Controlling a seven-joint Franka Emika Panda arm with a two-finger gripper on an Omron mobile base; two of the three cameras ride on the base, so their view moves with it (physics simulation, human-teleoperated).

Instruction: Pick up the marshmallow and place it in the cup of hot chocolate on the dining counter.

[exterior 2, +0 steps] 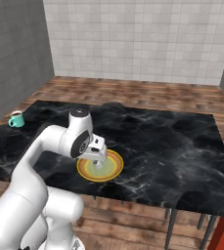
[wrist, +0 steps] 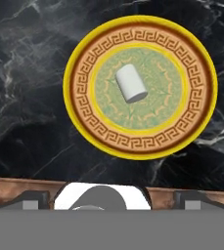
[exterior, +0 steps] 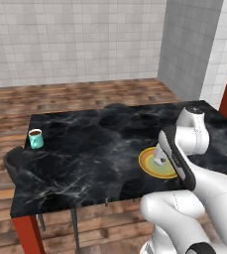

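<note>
Nothing was done yet: my end effector hung released above the marshmallow; the cup sat well apart.

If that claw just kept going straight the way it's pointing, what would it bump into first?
Most likely the marshmallow lying on its side in the middle of the plate. The gripper hangs over it, jaws open, pointing down; depth is hard to judge.

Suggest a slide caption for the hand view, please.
Open gripper hovers above the marshmallow lying on the plate.
</note>
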